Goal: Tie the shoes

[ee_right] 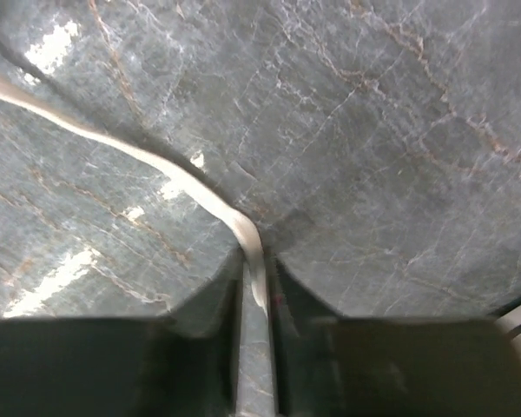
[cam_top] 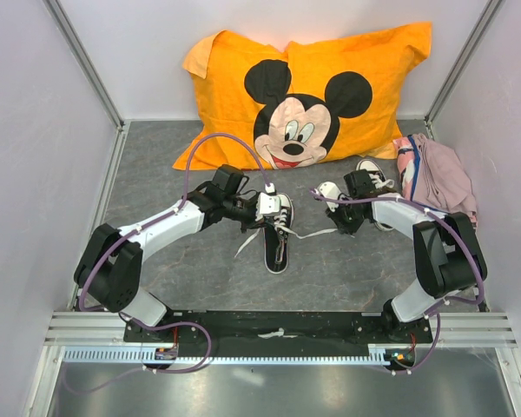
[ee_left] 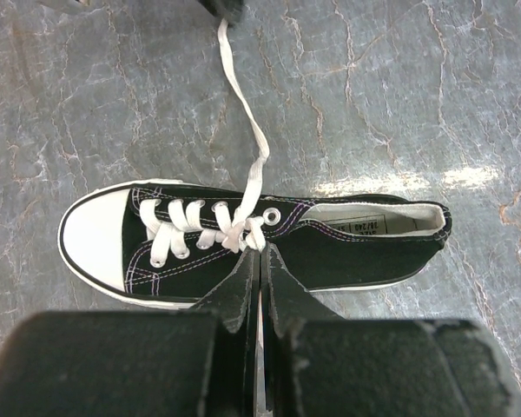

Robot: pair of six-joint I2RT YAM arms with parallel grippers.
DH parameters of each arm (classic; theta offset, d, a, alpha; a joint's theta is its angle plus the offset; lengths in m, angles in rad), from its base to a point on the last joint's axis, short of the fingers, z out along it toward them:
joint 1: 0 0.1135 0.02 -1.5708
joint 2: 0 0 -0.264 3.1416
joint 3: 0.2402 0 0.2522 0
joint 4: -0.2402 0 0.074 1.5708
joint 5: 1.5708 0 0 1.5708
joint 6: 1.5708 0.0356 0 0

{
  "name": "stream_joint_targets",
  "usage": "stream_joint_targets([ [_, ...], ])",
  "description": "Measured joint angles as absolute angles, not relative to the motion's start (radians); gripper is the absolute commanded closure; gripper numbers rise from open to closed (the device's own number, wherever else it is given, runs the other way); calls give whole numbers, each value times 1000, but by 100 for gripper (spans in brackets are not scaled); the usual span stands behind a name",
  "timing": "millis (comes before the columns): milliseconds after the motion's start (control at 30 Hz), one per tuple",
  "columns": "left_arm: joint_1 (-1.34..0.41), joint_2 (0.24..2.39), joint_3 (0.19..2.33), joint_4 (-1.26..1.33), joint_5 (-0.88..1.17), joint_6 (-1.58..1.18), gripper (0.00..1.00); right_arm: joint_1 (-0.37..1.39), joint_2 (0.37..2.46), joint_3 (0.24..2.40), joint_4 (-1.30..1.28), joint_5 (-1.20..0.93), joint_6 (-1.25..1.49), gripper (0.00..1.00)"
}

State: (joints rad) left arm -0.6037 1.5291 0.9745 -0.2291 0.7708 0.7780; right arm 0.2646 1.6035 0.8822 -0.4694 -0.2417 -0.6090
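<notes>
One black sneaker (cam_top: 278,250) with a white toe cap lies in the middle of the table, and in the left wrist view (ee_left: 347,239) its toe points left. My left gripper (cam_top: 274,222) is over its laces, shut on a white lace (ee_left: 243,228) at the crossing by the top eyelets. The other lace end (ee_left: 243,104) runs off across the table to my right gripper (cam_top: 339,228), which is shut on it (ee_right: 253,248) just above the tabletop. The second sneaker (cam_top: 375,172) stands behind my right arm, partly hidden.
An orange Mickey Mouse pillow (cam_top: 304,95) leans against the back wall. A pink cloth bundle (cam_top: 438,178) lies at the right wall next to the second sneaker. White walls with metal frames close in the grey marbled table (cam_top: 156,165).
</notes>
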Motion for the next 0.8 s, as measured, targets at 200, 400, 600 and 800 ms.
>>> stream_joint_targets([
  [200,-604,1529,974,-228,772,778,98,264,1603,924,-483,-252,-566,100],
  [400,-604,1529,952,-196,793,779,98,267,1605,1212,-494,-405,-450,100],
  [600,-604,1528,922,-154,800,785,98,352,1655,1415,-439,-504,-351,100],
  [800,-604,1520,899,-117,812,786,98,492,1824,1510,-399,-537,-270,100],
])
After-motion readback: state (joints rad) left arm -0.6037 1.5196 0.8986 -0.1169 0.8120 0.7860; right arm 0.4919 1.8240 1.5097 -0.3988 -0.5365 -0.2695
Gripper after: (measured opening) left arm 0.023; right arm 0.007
